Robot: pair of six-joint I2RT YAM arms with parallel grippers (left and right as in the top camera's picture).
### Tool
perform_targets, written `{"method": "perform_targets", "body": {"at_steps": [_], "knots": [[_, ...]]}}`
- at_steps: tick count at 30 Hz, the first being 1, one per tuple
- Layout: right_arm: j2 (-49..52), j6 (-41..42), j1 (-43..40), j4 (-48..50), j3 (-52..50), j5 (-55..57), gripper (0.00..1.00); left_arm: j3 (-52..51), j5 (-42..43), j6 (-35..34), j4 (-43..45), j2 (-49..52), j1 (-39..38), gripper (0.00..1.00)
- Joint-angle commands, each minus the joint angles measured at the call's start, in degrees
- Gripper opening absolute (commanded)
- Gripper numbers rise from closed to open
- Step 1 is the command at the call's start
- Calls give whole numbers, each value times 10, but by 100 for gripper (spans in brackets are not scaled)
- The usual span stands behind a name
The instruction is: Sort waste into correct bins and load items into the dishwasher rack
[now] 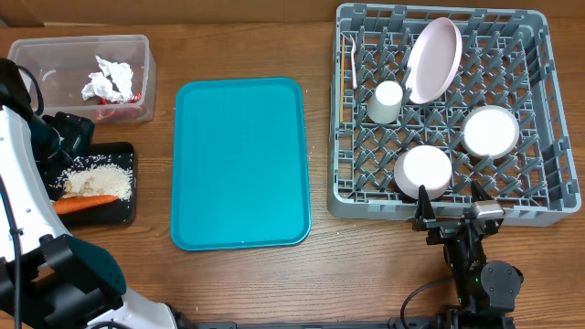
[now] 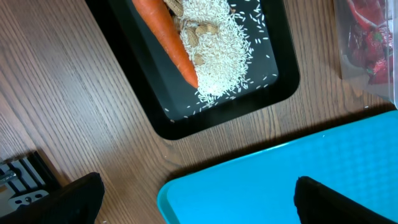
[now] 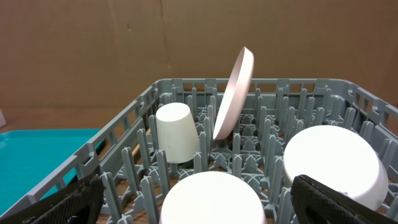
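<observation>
1. Overhead view: sorting and loading both look done. The plate (image 1: 433, 59) leans on edge between pegs at the back of the dishwasher rack (image 1: 559, 119). The cup (image 1: 386, 100) sits upside down just left of it. One bowl (image 1: 491, 131) is mid-right and a second bowl (image 1: 422, 171) is near the front; both look inverted. A thin utensil (image 1: 353, 64) lies along the rack's left inner side.
2. Waste: the tissue (image 1: 108, 80) and red wrapper (image 2: 368, 34) are in the clear tub (image 1: 78, 39). The carrot stick (image 1: 87, 203), rice (image 1: 105, 175) and nuts (image 2: 202, 28) are in the black tray (image 1: 126, 208). The carrot touches the rice pile and the nuts sit on it.
3. The teal tray (image 1: 239, 164) sits between bins and rack and carries nothing sizeable. There are a few pale specks on it and on the table (image 1: 320, 274) by its left edge, too small to identify.
4. Step in hand, my read: task not over, with the black tray left to grasp. The next move calls for lowering the left arm to the black tray while the right arm stays at the rack. If the specks are rice, they are likely too fine for a two-finger pick.
5. Left gripper (image 2: 198, 190): jaws spread wide, empty and touching nothing. It hovers over the black tray.
6. Right gripper (image 1: 451, 215): jaws fully spread and empty. It sits at the rack's front wall, pointing in over the near bowl, with no contact visible.
</observation>
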Motion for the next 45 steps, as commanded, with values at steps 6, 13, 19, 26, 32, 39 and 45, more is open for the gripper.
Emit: {"method": "perform_targets", "body": {"at_steps": [6,13,19,26,32,39,45], "knots": [[-6,-4,-2,1,-6,7,100,-3,-3,-2,-1,10,-6,100],[-6,-4,-2,1,-6,7,100,-3,-7,2,-3,-5,-9,100],[-6,-4,-2,1,-6,7,100,-3,-13,18,-4,-44,-37,100],[-6,-4,-2,1,-6,7,100,-47,-49,43,59,-105,-124,100],[-6,-4,-2,1,-6,7,100,-282,27,275,363,-223,-242,100],[-6,-4,-2,1,-6,7,100,-539,99,343,605,-358,-259,100],[-6,-4,-2,1,-6,7,100,-753,96,351,796,-517,-259,100]]}}
